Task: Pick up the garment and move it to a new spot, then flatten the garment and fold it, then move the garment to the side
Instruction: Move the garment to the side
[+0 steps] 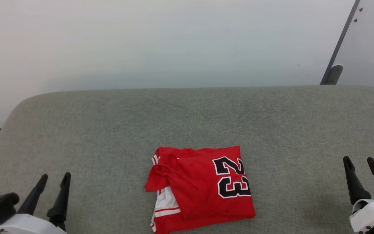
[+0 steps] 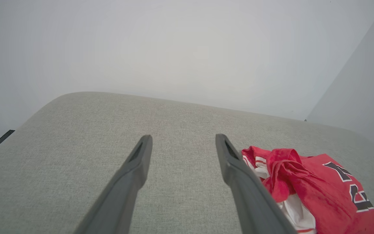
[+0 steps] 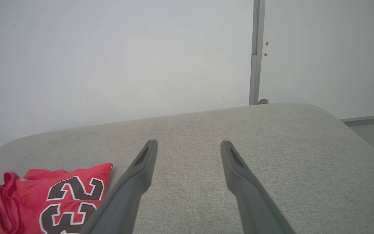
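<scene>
The garment (image 1: 200, 188) is a red jersey T-shirt with a black-and-white "23", lying folded into a rough square on the grey cushion, low in the middle of the head view, a white sleeve showing at its left edge. My left gripper (image 1: 56, 176) is open at the lower left, well clear of it. My right gripper (image 1: 359, 160) is open at the lower right, also apart from it. In the left wrist view the garment (image 2: 317, 191) lies right of my open gripper (image 2: 183, 139). The right wrist view has the garment (image 3: 54, 198) left of my open gripper (image 3: 189, 143).
The grey fabric cushion (image 1: 109, 130) spreads wide to both sides of the garment, with rounded far corners. A pale wall rises behind it. A grey post (image 1: 336, 55) with a foot stands at the back right.
</scene>
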Available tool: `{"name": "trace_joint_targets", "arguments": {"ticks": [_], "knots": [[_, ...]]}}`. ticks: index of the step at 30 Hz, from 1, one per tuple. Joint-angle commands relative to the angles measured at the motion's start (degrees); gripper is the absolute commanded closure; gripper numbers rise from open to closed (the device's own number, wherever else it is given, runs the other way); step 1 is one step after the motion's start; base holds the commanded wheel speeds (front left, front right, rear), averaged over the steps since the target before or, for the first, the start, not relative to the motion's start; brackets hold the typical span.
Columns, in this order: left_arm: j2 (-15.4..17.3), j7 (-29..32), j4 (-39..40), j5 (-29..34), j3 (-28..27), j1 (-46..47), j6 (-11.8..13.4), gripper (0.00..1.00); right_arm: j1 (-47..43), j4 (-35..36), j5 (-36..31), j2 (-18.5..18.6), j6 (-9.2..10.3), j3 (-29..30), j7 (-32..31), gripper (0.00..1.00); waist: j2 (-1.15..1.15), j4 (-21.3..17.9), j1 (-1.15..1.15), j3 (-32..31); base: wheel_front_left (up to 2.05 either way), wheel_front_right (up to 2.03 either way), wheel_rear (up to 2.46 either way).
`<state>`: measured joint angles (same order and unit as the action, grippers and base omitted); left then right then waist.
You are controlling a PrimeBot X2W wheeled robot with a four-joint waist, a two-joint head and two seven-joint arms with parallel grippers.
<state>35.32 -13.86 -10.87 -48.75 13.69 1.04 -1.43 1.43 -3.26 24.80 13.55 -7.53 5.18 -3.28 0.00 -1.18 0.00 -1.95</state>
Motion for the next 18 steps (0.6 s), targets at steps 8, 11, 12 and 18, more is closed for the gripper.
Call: {"name": "trace_joint_targets", "arguments": {"ticks": [8,11,12,18], "knots": [[0.0,0.3,0.4,0.3,0.4,0.0,0.6,0.00,-1.0,0.8,-0.2,-0.7,0.10,0.3,-0.5,0.00,0.00,0.8,0.00,0.0,0.00,0.00,0.00],[0.0,0.3,0.5,0.2,0.4,0.0,0.7,0.00,-0.9,0.9,-0.4,-0.8,0.10,0.3,-0.7,0.00,0.00,1.1,0.00,-0.1,0.00,0.00,0.00],[0.0,0.3,0.5,0.2,0.5,0.0,0.7,0.00,-0.9,0.9,-0.4,-0.9,0.10,0.3,-0.7,0.00,0.00,1.2,0.00,-0.1,0.00,0.00,0.00],[0.1,0.4,0.8,0.2,0.6,0.0,0.9,0.00,-1.1,1.0,-0.2,-1.1,0.10,-0.1,-1.1,0.00,0.00,1.7,0.00,-0.1,0.00,0.00,0.00]]}}
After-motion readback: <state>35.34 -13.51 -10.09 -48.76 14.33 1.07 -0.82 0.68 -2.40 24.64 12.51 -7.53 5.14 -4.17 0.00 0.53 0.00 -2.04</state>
